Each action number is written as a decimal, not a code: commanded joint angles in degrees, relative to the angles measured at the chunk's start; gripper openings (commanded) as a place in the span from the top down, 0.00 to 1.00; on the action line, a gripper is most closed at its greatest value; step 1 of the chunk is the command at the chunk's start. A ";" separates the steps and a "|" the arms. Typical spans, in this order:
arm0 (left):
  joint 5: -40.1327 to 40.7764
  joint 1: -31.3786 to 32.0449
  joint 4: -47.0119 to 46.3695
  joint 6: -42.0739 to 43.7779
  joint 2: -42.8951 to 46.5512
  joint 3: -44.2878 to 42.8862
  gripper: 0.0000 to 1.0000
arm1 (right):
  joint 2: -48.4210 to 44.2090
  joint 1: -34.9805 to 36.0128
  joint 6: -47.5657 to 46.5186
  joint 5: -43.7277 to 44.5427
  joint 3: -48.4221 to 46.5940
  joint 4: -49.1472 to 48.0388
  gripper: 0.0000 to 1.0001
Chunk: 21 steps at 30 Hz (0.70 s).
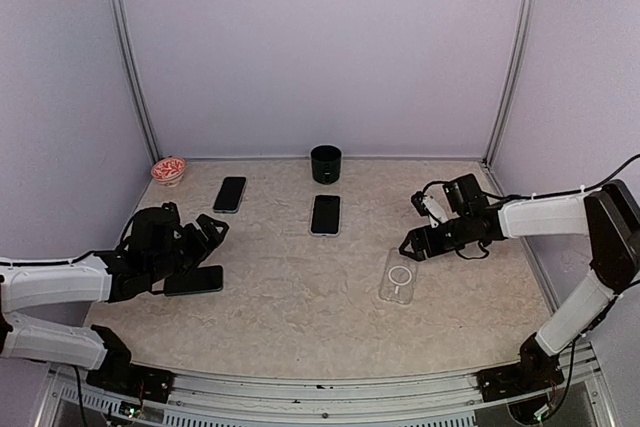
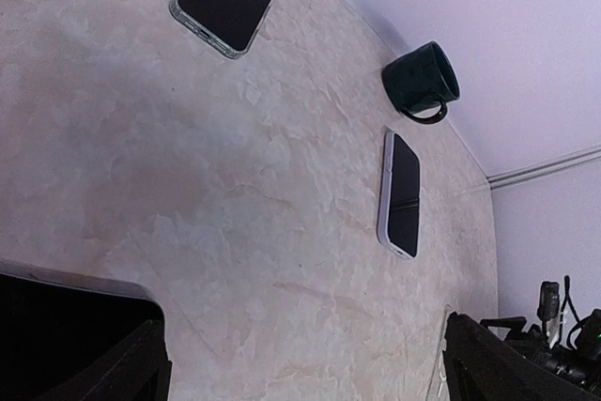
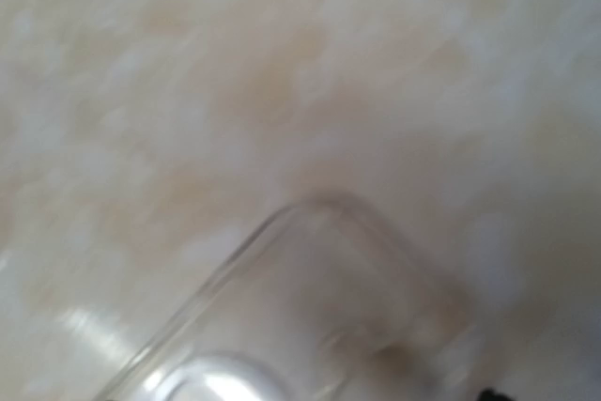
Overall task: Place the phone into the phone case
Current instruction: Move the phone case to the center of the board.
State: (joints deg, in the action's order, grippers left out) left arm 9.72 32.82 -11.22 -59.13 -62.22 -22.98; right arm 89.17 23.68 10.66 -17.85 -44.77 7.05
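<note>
A bowl [image 1: 168,169] sits far left. The left gripper [image 1: 200,239] has its fingers wide apart, right by a phone [image 1: 195,280] lying flat. Farther back are a second phone [image 1: 230,194], a mug [image 1: 326,163] and a third phone [image 1: 326,214]. The case [image 1: 400,276] lies to the right, just under the right gripper [image 1: 412,243]. That one's fingers are apart.

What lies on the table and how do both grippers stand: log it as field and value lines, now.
case: clear phone case, empty, flat on the table, right of centre
phones: three, all lying flat: near phone by the left arm, centre phone, far-left phone
left gripper: open, holding nothing
right gripper: at the case's far end; jaws open
other: dark mug, small bowl, both at the far edge
</note>
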 commanded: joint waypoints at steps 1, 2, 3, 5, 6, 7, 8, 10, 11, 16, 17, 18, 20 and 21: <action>-1.08 0.64 -1.12 0.06 -1.30 -2.20 0.01 | 3.45 0.49 -6.79 10.90 -9.44 9.62 0.22; -0.99 0.73 -0.94 0.18 -1.33 -2.24 0.01 | 4.42 0.49 -8.18 11.69 -11.26 11.17 0.24; -0.97 0.75 -0.79 0.27 -1.26 -2.22 0.01 | 5.45 0.52 -9.68 12.00 -13.07 12.65 0.26; -0.53 0.84 -0.41 0.33 -0.86 -2.03 0.01 | 7.84 0.49 -13.09 12.28 -16.18 15.56 0.29; -0.39 0.84 -0.32 0.33 -0.75 -1.91 0.01 | 8.99 0.53 -14.10 12.74 -17.63 16.86 0.32; -0.25 0.80 -0.29 0.34 -0.40 -1.74 0.01 | 10.05 0.57 -14.95 12.77 -18.69 17.78 0.34; -0.23 0.84 -0.27 0.26 -0.26 -1.60 0.01 | 10.89 0.58 -16.02 12.29 -19.66 18.16 0.36; -0.20 0.84 -0.25 0.06 -0.02 -1.21 0.01 | 12.38 0.85 -17.19 10.84 -20.43 18.69 0.39; -0.19 0.84 -0.16 0.03 0.27 -1.07 0.01 | 12.91 1.07 -17.50 10.18 -20.47 18.74 0.40; 0.25 0.76 0.03 -0.10 1.18 -0.20 0.01 | 14.20 3.03 -18.19 9.94 -20.04 18.37 0.41; 0.30 0.76 -0.28 -0.17 1.29 0.06 0.01 | 14.58 3.30 -18.19 10.13 -20.07 18.36 0.41; 0.24 0.76 -0.44 -0.24 1.30 0.20 0.01 | 15.03 3.44 -18.21 10.36 -20.12 18.33 0.42; -0.07 0.76 -0.82 -0.41 1.09 0.30 0.01 | 15.81 3.71 -18.13 10.68 -20.39 18.44 0.44; -0.25 0.80 -0.94 -0.49 0.81 0.31 0.01 | 16.12 3.81 -18.05 10.80 -20.51 18.40 0.45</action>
State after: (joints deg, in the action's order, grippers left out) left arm 9.32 33.41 -11.16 -59.31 -61.67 -23.49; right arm 103.50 26.68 -6.61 -7.66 -64.31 24.21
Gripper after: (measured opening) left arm 0.989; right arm 0.565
